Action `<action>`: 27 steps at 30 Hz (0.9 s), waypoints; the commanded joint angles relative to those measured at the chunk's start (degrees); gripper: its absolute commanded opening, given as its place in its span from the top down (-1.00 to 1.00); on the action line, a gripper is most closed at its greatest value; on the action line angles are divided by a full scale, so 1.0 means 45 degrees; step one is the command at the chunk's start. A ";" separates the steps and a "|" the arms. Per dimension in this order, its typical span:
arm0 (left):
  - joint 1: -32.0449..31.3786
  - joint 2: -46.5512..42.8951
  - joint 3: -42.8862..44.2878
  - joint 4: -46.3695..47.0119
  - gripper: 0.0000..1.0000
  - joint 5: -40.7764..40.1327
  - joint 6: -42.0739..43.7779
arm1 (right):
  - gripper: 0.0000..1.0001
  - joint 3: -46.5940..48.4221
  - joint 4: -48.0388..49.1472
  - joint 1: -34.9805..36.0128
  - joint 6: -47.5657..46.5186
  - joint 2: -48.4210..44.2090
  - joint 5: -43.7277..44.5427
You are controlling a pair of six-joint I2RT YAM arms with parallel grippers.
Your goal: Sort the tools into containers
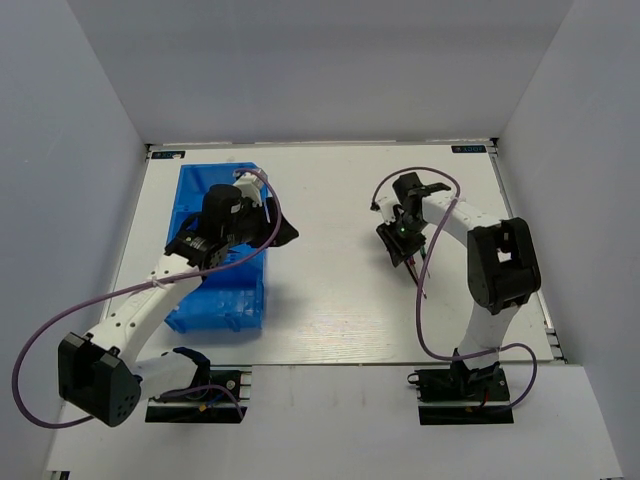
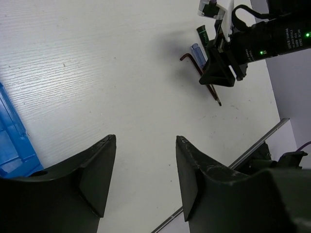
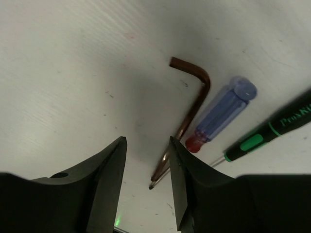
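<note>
My right gripper (image 3: pixel 147 139) is open and empty, low over the white table (image 1: pixel 330 290). A brownish L-shaped hex key (image 3: pixel 192 104) lies just beside its right finger. A blue-handled screwdriver (image 3: pixel 223 109) and a black screwdriver with green bands (image 3: pixel 272 131) lie right of the key. A thin screwdriver tip (image 3: pixel 153 186) shows between the jaws. In the top view this gripper (image 1: pixel 400 245) hovers over these tools (image 1: pixel 418 268). My left gripper (image 2: pixel 146 138) is open and empty over bare table beside the blue compartment bin (image 1: pixel 215 295); it also shows in the top view (image 1: pixel 280 232). From the left wrist view the same hex key (image 2: pixel 190 60) is in sight.
The blue bin's wall (image 2: pixel 12 141) sits at the left edge of the left wrist view. Purple cables (image 1: pixel 430 300) loop from both arms. The table's right edge strip (image 2: pixel 262 138) and grey walls (image 1: pixel 90 150) bound the area.
</note>
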 commanded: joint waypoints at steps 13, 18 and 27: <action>-0.0788 -0.0207 0.0311 -0.0223 -0.25 -0.0789 -0.0132 | 0.06 0.0265 0.0520 -0.0530 0.0150 0.0951 0.0931; -0.0906 -0.0207 0.0312 -0.0223 -0.25 -0.0906 -0.0132 | 0.06 0.0207 0.0752 -0.0511 0.0229 0.1205 0.1007; -0.1024 -0.0578 0.0428 -0.0593 -0.25 -0.1783 -0.0132 | 0.52 -0.1897 0.1867 -0.0082 -0.0201 0.0777 0.3097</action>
